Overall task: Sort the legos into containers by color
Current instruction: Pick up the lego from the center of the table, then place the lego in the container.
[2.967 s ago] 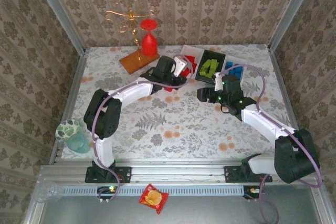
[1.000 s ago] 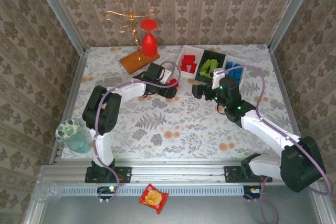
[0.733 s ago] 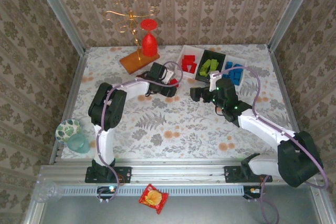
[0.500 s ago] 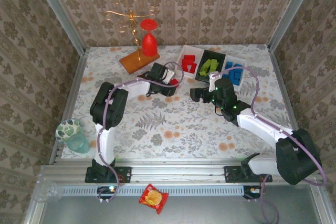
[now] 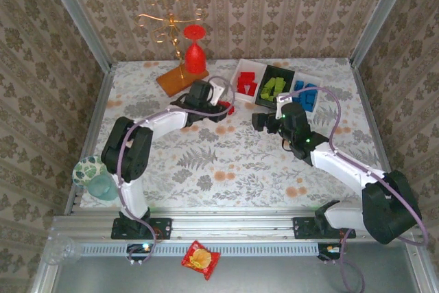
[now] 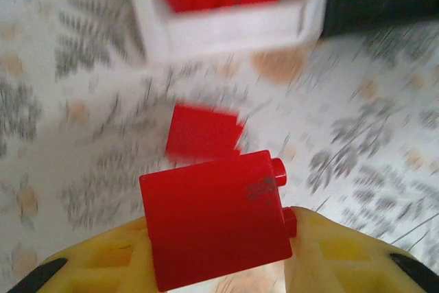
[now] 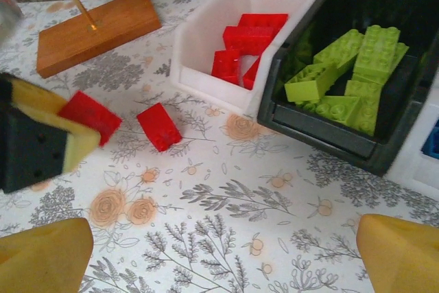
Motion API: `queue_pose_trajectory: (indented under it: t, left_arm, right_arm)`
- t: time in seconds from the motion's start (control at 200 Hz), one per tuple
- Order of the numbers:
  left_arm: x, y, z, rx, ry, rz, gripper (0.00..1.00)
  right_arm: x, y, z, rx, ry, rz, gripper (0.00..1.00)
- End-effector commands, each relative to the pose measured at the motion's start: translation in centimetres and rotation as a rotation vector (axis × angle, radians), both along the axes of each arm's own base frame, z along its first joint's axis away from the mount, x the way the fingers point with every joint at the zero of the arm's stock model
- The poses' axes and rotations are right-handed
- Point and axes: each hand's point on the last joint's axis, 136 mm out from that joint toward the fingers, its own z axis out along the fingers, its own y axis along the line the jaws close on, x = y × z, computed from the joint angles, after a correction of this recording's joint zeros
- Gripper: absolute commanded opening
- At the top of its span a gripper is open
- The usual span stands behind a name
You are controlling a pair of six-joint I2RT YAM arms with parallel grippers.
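Observation:
My left gripper (image 6: 218,241) is shut on a red lego (image 6: 216,217), held just above the table between its yellow fingers. A second red lego (image 6: 204,132) lies on the cloth just beyond it, short of the white container (image 6: 233,27) of red legos. From the right wrist view, the left gripper (image 7: 72,135) carries its red lego (image 7: 89,116) beside the loose one (image 7: 159,126). My right gripper (image 7: 223,259) stands open over bare cloth, nothing between its fingers. The black container (image 7: 329,128) holds lime green legos (image 7: 350,66). The other white container (image 5: 305,81) holds blue legos (image 5: 306,95).
A brown wooden board (image 5: 180,80) with a gold wire stand and a red wine glass (image 5: 195,53) stands at the back left. A cup and patterned bowl (image 5: 92,173) sit by the left edge. The three containers line the back right.
My left gripper has shut on a red lego and raised it slightly off the table. The right gripper has stayed open and shifted only a little.

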Motion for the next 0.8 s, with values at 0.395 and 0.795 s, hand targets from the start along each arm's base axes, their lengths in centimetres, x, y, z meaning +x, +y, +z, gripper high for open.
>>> queue_pose_trajectory:
  t: [0.395, 0.795]
  left_arm:
    - [6.0, -7.4, 3.8, -0.097, -0.082, -0.058, 0.37]
    - [10.4, -10.5, 1.1, -0.045, -0.044, -0.074, 0.48]
  right_arm:
    - [-0.4, -2.6, 1.2, -0.003, -0.039, -0.135, 1.0]
    - [-0.4, -2.8, 0.9, -0.011, -0.018, -0.139, 1.0]
